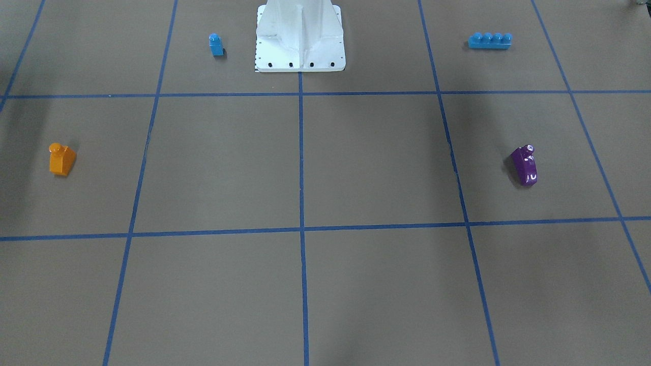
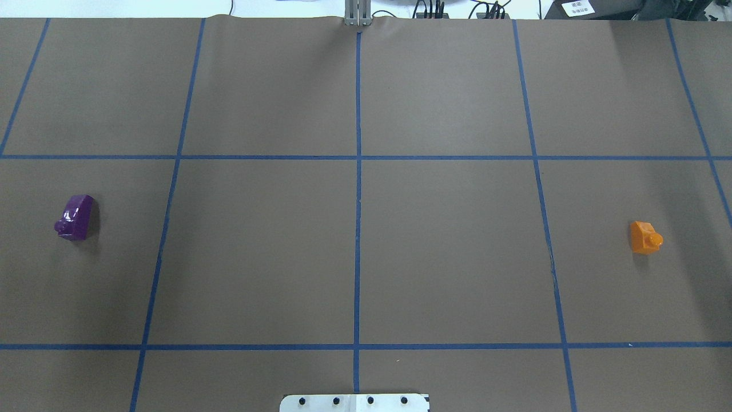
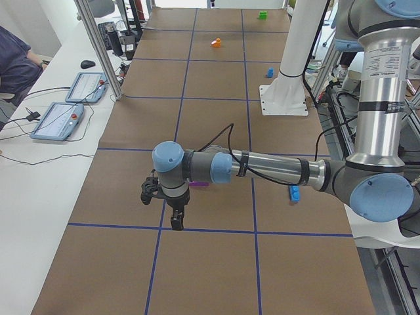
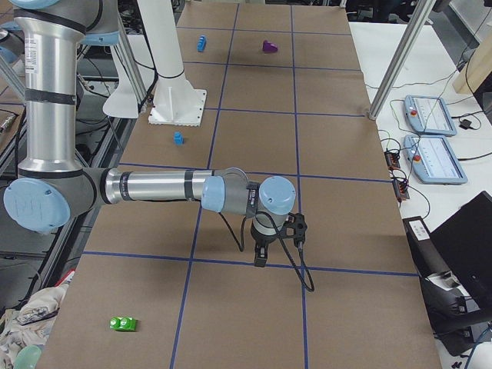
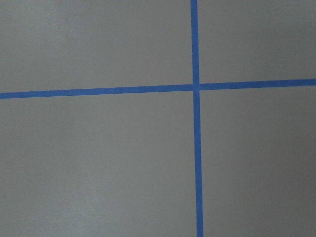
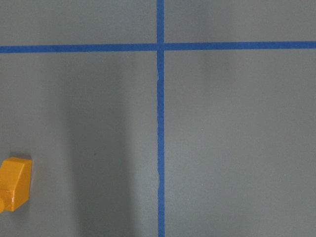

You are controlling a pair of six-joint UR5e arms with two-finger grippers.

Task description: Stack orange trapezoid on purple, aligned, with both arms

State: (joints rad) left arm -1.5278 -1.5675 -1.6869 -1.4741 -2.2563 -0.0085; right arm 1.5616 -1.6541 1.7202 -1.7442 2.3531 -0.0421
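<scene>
On opposite sides of table (image 1: 356, 162), orange brick (image 1: 61, 160) & purple brick (image 1: 525, 165) lie ungripped; flat sides should be pinched squarely, studs kept up; left gripper (image 3: 176, 223) & right gripper (image 4: 260, 260) are open

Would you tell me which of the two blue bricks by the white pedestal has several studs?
The long blue brick, on the robot's left of the pedestal, with four studs; the small blue brick opposite has one.
</scene>
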